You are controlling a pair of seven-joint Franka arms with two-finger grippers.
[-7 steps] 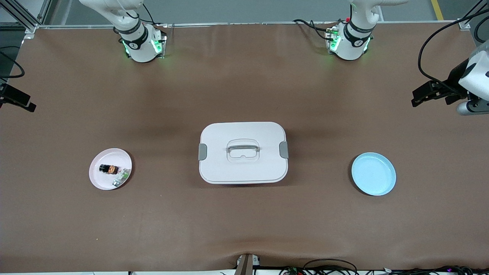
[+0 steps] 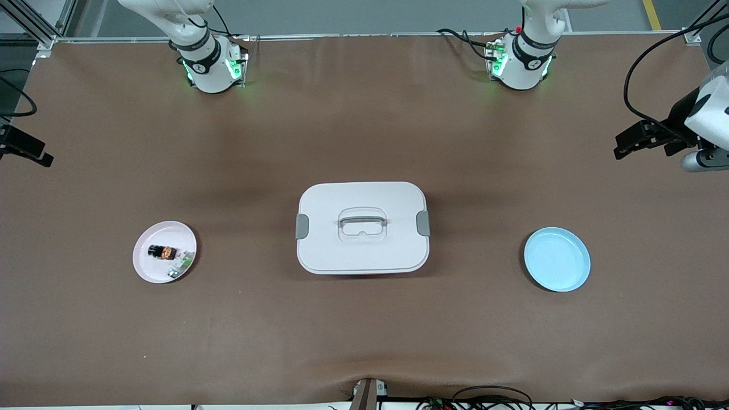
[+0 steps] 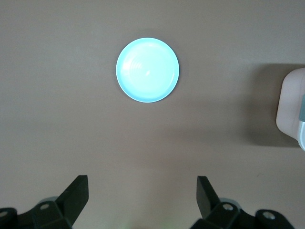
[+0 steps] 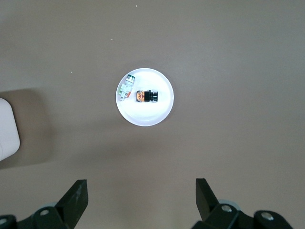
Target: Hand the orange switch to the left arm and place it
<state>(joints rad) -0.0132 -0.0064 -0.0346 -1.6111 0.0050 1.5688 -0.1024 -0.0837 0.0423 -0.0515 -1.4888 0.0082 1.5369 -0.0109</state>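
Orange switch is seen lying in pink plate w/ greenish-white part, toward right arm's end. Box sits mid-table. Left gripper and right gripper are held wide open, empty, up high.

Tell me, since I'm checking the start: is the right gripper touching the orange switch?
Apart: right wrist view shows the right gripper open above bare table, clear of the orange switch.

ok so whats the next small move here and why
Probably lower the right gripper toward the orange switch. The switch lies untouched on the pink plate beside a small greenish-white part, and the right wrist view shows that gripper open high above them. The left gripper waits open over the blue plate, with the box between the plates.
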